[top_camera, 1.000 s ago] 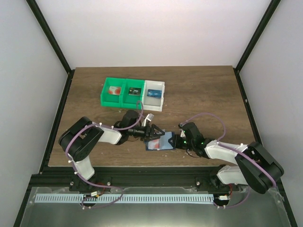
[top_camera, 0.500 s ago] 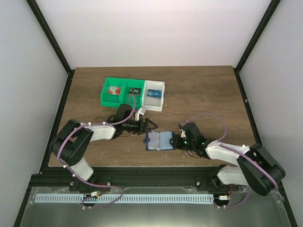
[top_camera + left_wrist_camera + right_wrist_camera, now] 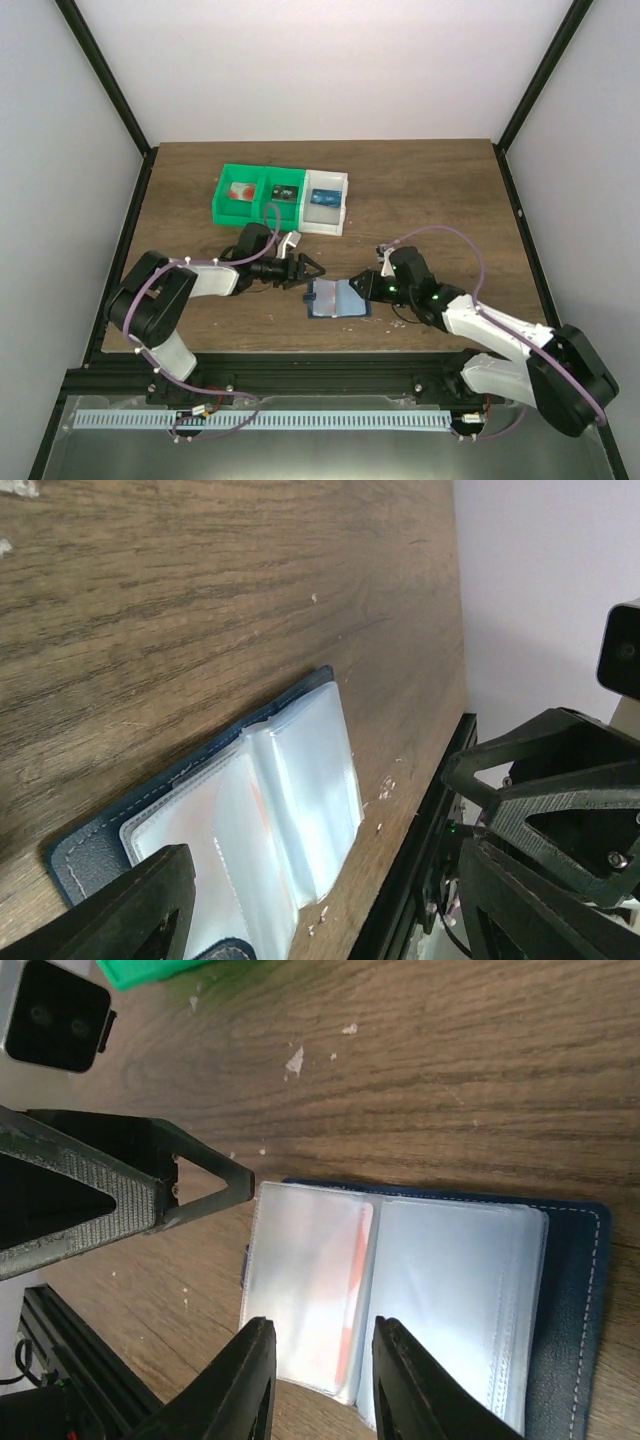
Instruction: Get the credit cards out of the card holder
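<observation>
The flat dark navy card holder (image 3: 338,298) lies open on the brown wooden table (image 3: 430,190), a bit below the centre of the top view, w/ its pale-blue clear plastic pockets facing up. In the right wrist view it fills the lower-right part of the frame. There the thin red edge of a credit card (image 3: 355,1295) shows inside the left pocket, next to the fold. The rest of this card is blurred behind the plastic, so no print can be read.

The left gripper (image 3: 314,271) is just beside the upper-left corner of the holder. Its black fingers (image 3: 130,905) stand wide apart at the bottom corners of the left wrist view, w/ nothing btw. them.

The right gripper (image 3: 362,286) is at the holder's right edge. Its fingers (image 3: 240,1385) sit at the bottom of the right wrist view, over the pockets, w/ a narrow gap and gripping nothing. They do not touch the plastic.

In the upper-left part of the top view stands a green plastic bin (image 3: 228,214) w/ two compartments, and a white plastic bin (image 3: 322,222) touches its right side. Another credit card (image 3: 238,192), whitish-pink w/ a red spot, lies in the left green compartment. The writing on the items in the bins is too small to read.
</observation>
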Controlling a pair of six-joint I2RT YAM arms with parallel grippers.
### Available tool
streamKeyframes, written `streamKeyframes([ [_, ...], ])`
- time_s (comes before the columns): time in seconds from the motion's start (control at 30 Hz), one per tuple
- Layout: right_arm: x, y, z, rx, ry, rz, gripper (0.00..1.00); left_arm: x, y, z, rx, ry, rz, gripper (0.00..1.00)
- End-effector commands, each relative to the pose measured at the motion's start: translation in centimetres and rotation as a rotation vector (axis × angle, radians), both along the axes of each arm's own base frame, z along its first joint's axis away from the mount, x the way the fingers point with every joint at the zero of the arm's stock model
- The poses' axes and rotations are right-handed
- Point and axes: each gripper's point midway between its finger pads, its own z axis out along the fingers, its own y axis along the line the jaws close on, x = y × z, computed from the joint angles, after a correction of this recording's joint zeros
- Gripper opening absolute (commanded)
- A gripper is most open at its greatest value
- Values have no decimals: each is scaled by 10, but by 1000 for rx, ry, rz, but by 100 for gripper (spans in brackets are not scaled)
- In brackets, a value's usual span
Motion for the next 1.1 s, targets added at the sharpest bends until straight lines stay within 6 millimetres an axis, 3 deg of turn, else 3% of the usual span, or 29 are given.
streamKeyframes([
  [0.0, 6, 13, -3, -21, 25, 37, 29, 0, -4, -7, -36, 14, -27, 73],
  [0.23, 2, 16, -36, -61, 85, 68, 22, -1, -5, -21, -55, 60, -14, 73],
  [0.5, -8, 7, -60, -85, 127, 48, 22, -9, -12, -13, -111, 72, -27, 72],
  [0.9, -10, 5, -67, -90, 136, 35, 22, -22, -23, -29, -62, 90, -43, 72],
  [1.07, -12, 5, -68, -84, 137, 38, 22, -31, -40, -5, -140, 95, -78, 72],
])
